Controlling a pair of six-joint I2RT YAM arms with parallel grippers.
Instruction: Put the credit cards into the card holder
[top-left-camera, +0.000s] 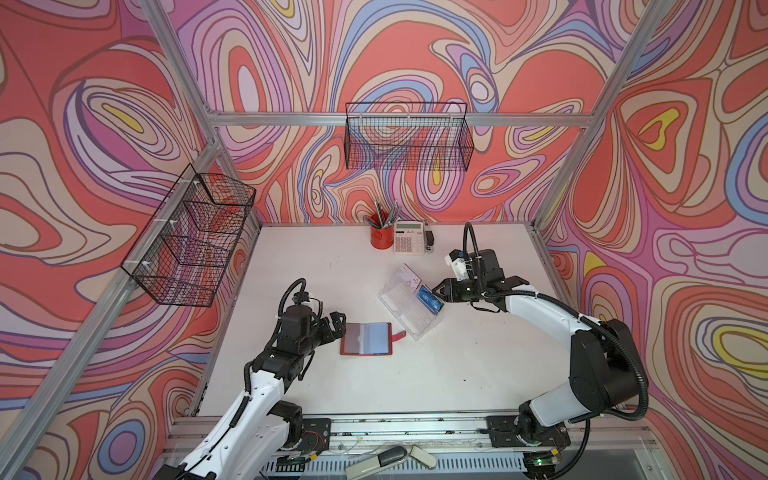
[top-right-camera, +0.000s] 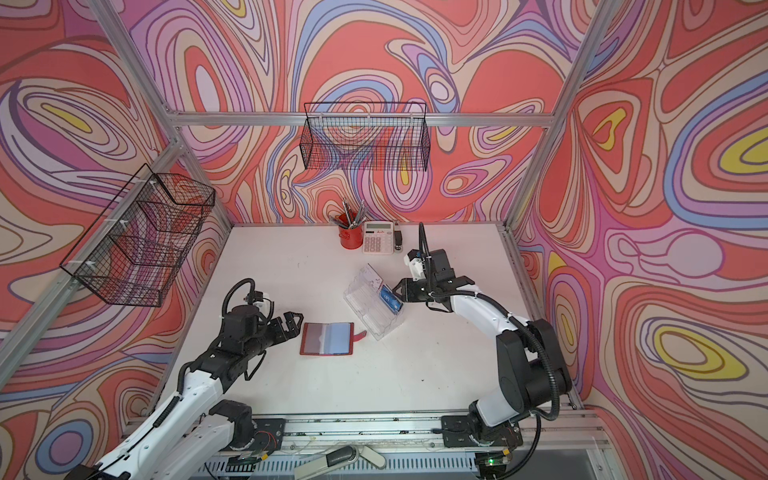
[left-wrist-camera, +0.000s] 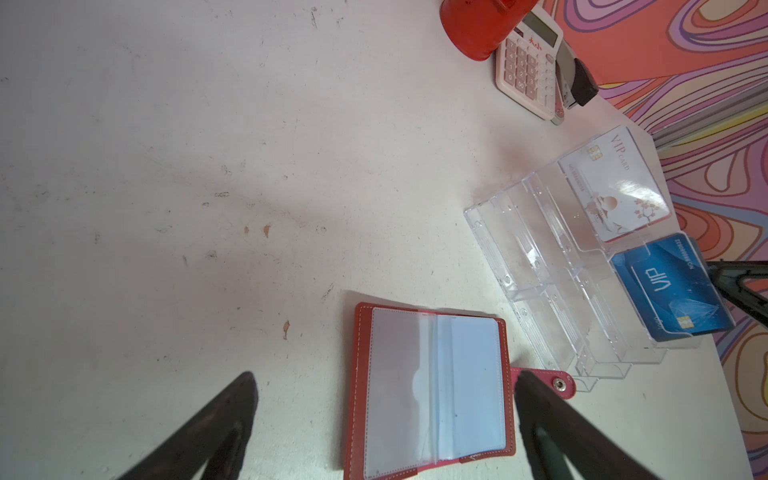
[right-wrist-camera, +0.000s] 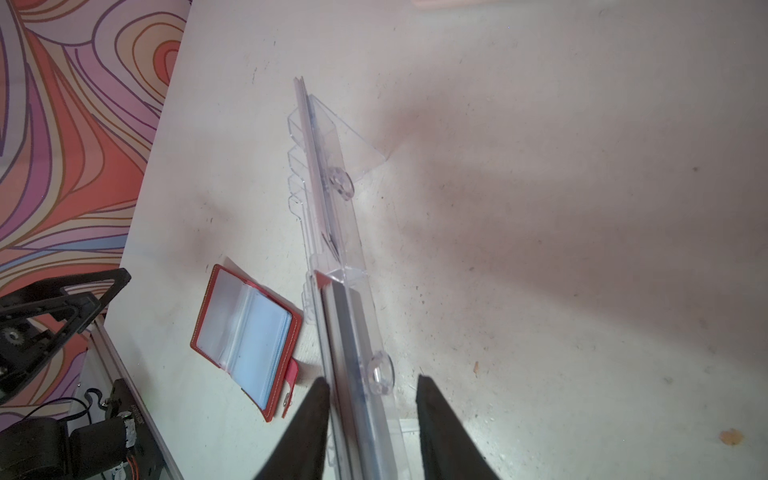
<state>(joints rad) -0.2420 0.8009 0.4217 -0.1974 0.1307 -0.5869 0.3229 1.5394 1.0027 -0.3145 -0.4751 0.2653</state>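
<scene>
Hovering just beside the left edge of the open red card holder (top-left-camera: 365, 338), the left gripper (top-left-camera: 338, 322) has its jaws spread wide and grasps nothing. The holder lies flat on the white table (top-left-camera: 457, 374), clear sleeves up, its snap tab pointing toward the stand. Farther out and to the right a clear stand (top-left-camera: 397, 299) sits slantwise, and a blue card (top-left-camera: 428, 301) leans in its rearmost tier, at the end nearest the right arm. The right gripper (top-left-camera: 438, 289) is at that card's upper edge. In the right wrist view the card shows edge-on, running straight away from the jaws, which stand partly apart on either side of it. One finger (right-wrist-camera: 316, 399) is against it and the other is clear of the stand, so nothing is clamped yet. The pick seems to turn on this alignment, the card's long axis in line with the jaw gap, and the right arm is far nearer. A white card (left-wrist-camera: 615, 187) rests farther along the same tier. At the far edge stand a pen cup (top-left-camera: 381, 237), a calculator (top-left-camera: 408, 237) and a stapler (top-left-camera: 430, 241)
</scene>
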